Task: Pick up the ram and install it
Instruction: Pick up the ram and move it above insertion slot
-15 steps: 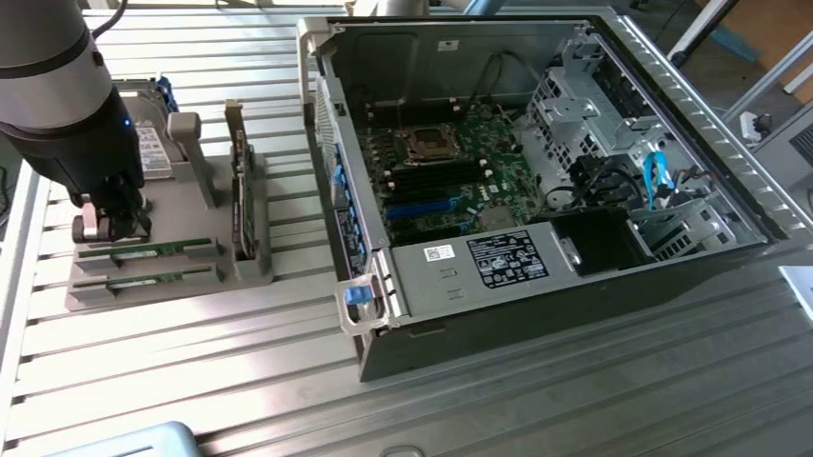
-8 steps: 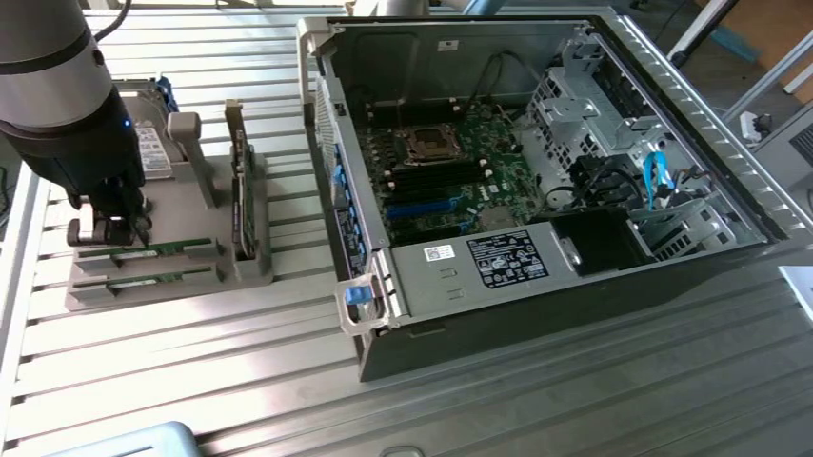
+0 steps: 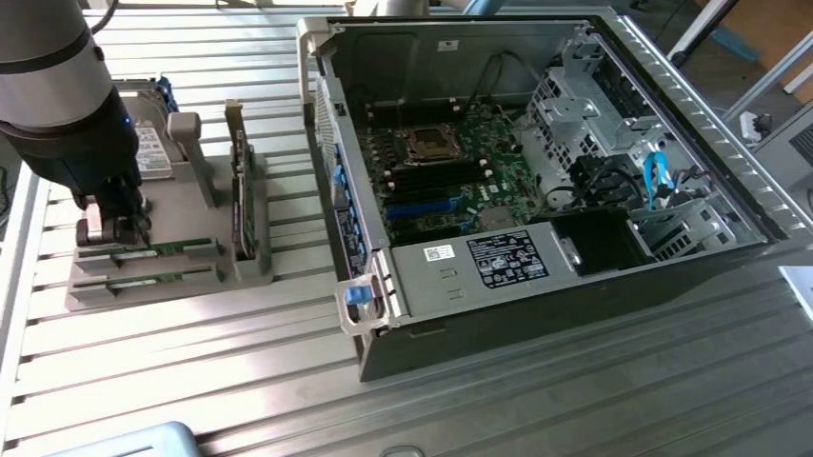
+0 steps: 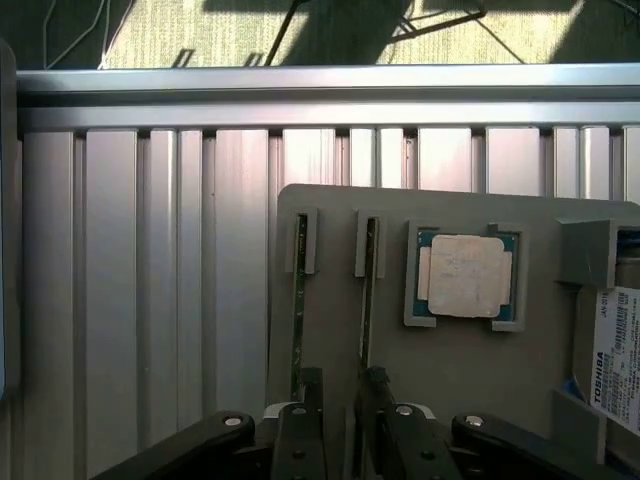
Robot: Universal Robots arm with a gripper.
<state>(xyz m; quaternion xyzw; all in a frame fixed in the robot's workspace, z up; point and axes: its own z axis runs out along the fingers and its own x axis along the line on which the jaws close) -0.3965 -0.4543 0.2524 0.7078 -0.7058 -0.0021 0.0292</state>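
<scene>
On the holder (image 4: 460, 360) stands a thin green ram (image 3: 166, 248)

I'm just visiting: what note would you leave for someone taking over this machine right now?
Gripper: open, holding nothing, low over the grey plastic holder.
First thin green ram stick and second ram stick both stand on edge in its slots.
Done: nothing lifted or installed.
Left: the pick-up, then seating in the open metal computer case.

Upright expansion card (image 3: 238, 181) walls the holder (image 4: 470, 370) on the exterior view's right; ram sticks (image 4: 299, 300) close together, open from above.
</scene>
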